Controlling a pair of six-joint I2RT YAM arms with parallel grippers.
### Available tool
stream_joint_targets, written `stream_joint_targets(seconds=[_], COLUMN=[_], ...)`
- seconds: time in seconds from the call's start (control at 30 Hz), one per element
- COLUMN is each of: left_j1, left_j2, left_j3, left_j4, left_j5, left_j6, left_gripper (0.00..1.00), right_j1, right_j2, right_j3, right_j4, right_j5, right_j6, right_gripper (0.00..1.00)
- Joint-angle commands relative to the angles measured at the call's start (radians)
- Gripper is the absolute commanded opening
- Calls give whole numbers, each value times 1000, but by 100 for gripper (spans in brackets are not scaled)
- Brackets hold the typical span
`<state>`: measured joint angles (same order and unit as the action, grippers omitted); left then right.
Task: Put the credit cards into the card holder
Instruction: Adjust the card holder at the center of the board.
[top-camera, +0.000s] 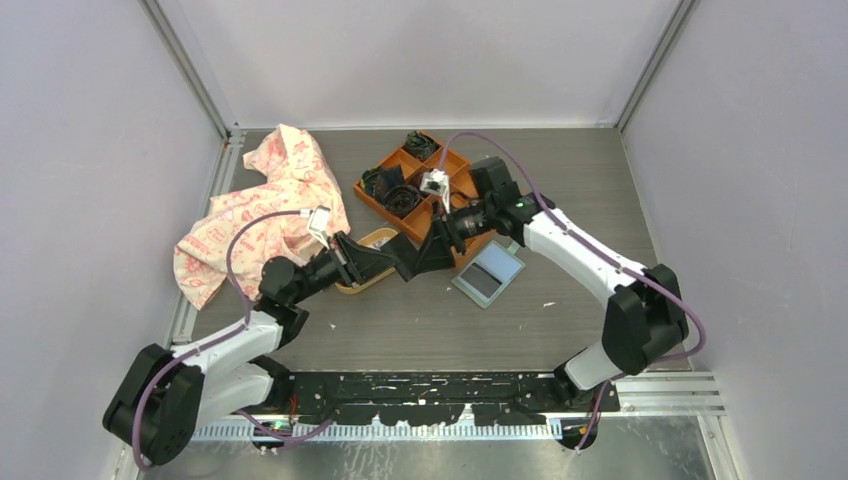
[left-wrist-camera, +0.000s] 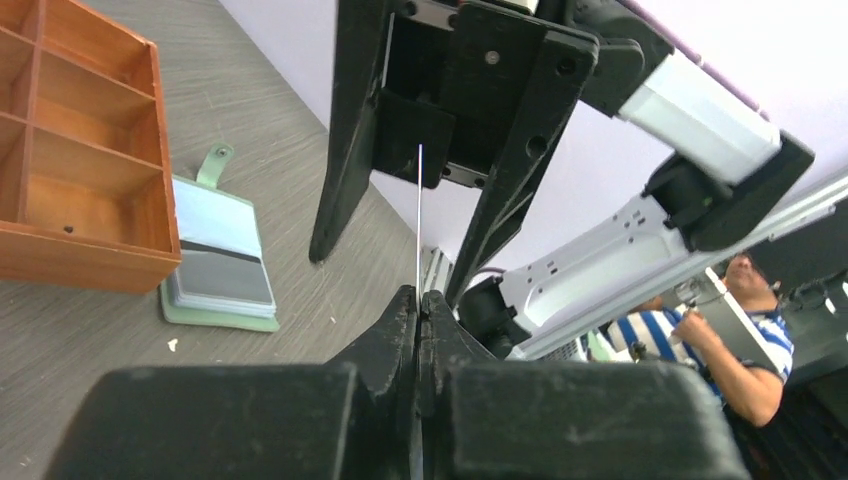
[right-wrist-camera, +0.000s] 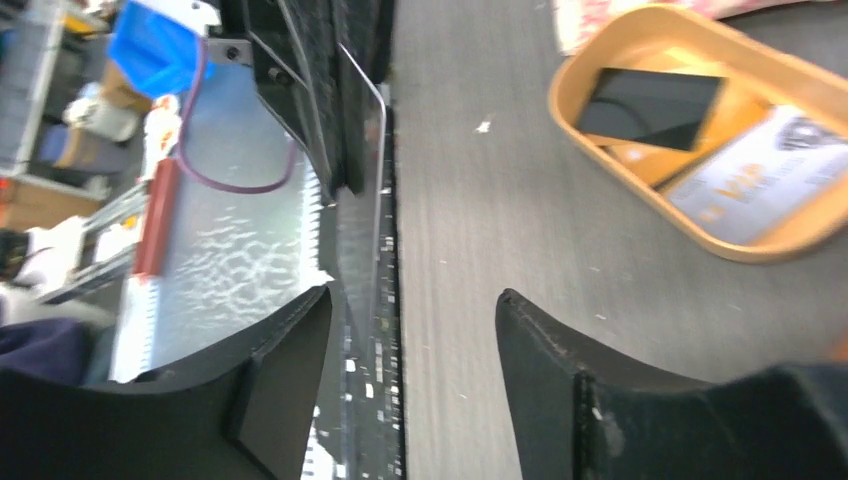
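Overhead; facing wrist close-ups, shared card

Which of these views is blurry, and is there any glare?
Right wrist view: motion-smeared, table streaked, glare on the metal strip. Left wrist view: card holder crisp, left tool up close soft, its credit card a thin bright line. Top view: evenly lit, sharp.

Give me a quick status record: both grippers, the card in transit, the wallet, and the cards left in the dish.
left gripper: shut on thin plastic card, seen edge-on
right gripper: open, fingers either side of that card
sage-green folding card holder: open on the table, beside orange compartment tray
yellow oval dish: holds black rectangular card and pale printed card
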<state>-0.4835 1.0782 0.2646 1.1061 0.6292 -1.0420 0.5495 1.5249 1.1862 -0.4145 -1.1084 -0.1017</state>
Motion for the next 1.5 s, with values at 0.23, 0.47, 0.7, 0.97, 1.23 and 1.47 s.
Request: stream_joint_targets(seconds=[0.23,0.47,0.7,0.97,1.23,1.47], left_j1=[-62,-229,-495,-621,-699,-739], left_j2=[-354,-227,-8,86,98,124], left_j3=[365,788,1169,1300,1321,1332], left_j4=[-1050,-1539,-1696,-1651,-1643,-1624], left_j5=[-370,-594,-880,-978,-1007,-1041], left_j6=[-55,-104,-84,5,15,42], left_gripper=[0,0,0,0,0,0], right_j1=[-246,-292,-359,-434,-465,-469], right_j2=[-210,-245,-237,-209,-203,-186], right_j3=[16,7,5,3,-16,-13], right_j4=[-36,-34,-51,-65,-55,-96], right_j5=[143,151,153,163,163,195], right_j6=[-32,-42,-62,-84,-82,-134], right_gripper=[69,70,70,70,70,70])
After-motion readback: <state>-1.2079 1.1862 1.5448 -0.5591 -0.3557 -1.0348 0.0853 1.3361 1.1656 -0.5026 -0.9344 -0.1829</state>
